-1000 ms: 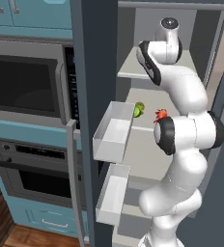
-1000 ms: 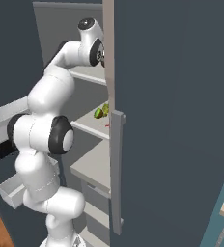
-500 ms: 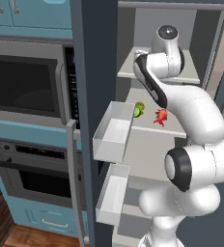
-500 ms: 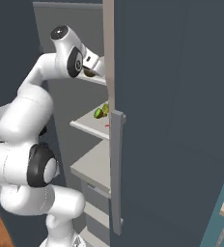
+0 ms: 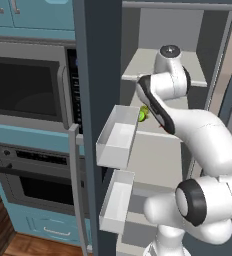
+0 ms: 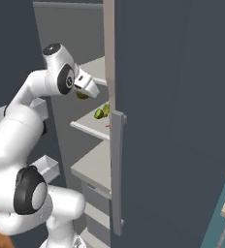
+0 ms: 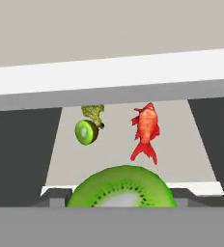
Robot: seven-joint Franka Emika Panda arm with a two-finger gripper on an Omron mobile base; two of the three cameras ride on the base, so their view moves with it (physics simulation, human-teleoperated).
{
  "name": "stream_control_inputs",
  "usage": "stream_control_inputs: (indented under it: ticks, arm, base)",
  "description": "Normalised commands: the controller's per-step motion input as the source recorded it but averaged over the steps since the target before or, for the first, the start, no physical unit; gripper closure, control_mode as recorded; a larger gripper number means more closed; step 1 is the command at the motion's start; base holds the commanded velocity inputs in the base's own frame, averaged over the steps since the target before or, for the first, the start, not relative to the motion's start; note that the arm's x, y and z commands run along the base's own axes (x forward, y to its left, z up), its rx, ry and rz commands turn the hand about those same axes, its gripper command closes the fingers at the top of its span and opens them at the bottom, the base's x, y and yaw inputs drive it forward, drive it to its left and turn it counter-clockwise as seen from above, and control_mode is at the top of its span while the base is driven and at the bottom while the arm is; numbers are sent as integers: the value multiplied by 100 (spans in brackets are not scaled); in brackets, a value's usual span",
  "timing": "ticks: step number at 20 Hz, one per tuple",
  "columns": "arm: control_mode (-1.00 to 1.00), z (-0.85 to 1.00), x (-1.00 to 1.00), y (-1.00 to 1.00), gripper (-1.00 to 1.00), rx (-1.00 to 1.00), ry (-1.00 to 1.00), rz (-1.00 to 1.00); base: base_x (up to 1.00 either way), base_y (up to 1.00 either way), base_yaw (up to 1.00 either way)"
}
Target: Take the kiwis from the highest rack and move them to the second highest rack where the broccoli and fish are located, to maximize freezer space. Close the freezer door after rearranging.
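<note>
While I read the hand view, a cut kiwi [image 7: 121, 188] fills its bottom centre, green face toward the camera, right at the gripper.

Held kiwi: in the right base view I see a small green-brown lump [image 6: 82, 95] just under the gripper [image 6: 88, 87], in front of the top shelf's edge.
Gripper: I take it as clamped on that kiwi, though the fingertips themselves are hidden behind the fruit in the hand view.
Second kiwi: lies on the second shelf [image 7: 181, 144], cut face toward me [image 7: 86, 131]; it also shows as a green spot in the left base view [image 5: 143, 114] and the right base view [image 6: 99, 114].
Broccoli: touching the second kiwi, just behind it [image 7: 93, 113]; small and hard to make out.
Fish: red, on the same shelf, beside the kiwi and broccoli but apart from them [image 7: 146, 130]; a red speck in the left base view [image 5: 160, 125].
Top shelf: its pale front edge [image 7: 133, 72] crosses the hand view above the lower items; from the left base view it sits behind the wrist [image 5: 143, 65].
Arm: reaches up into the freezer, wrist level with the top shelf [image 5: 170, 80].
Door: open, with two white bins [image 5: 117, 136] on its inner side; in the right base view the edge and handle [image 6: 116, 169] of the other, closed door stand in front of the shelves.
Surroundings: microwave [image 5: 28, 82] and oven [image 5: 35, 175] to the left of the freezer.
</note>
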Motion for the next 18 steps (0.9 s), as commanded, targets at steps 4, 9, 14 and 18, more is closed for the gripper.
stream_control_inputs:
  ticks: [4, 9, 14, 18]
  arm:
    - [-100, -89, 0, -1, 100, 0, 44, 0]
    - [-100, -66, 27, -15, 100, 0, 11, 0]
    - [-100, -56, 59, -33, 100, 0, -7, 0]
    - [-100, -66, 57, -28, 100, 0, -15, 0]
  base:
    - [0, 0, 0]
    - [0, 0, 0]
    - [0, 0, 0]
    - [0, 0, 0]
